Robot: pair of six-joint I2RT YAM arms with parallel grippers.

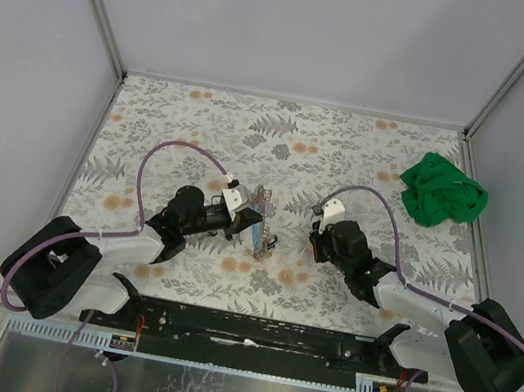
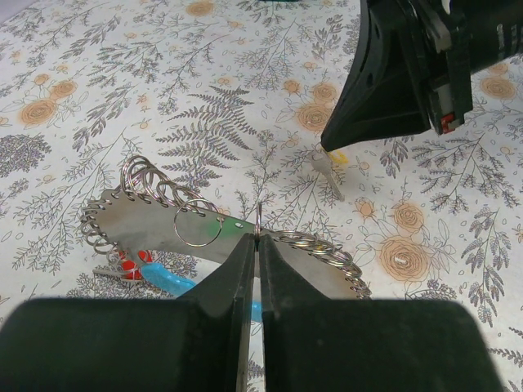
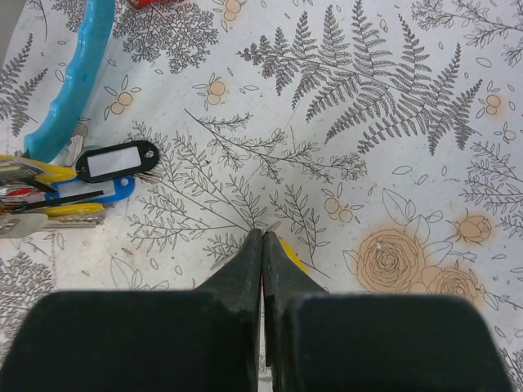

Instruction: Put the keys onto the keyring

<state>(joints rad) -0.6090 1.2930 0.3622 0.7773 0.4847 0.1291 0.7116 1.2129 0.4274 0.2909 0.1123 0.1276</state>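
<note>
The yellow key (image 2: 331,173) looks light and slick, best pinched by its cap, but the right end effector (image 3: 261,237) is shut on nothing; the left end effector (image 2: 256,241) grasps the keyring (image 2: 258,219).

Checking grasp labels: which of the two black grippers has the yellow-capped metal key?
Neither gripper: the right one's shut fingertips are empty and the yellow-capped metal key lies on the table, while the left gripper clamps a thin metal ring.

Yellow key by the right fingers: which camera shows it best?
Left wrist: the yellow key shows its metal blade poking out under the right fingers. Right wrist catches only a yellow sliver; top view, too small to tell.
</note>
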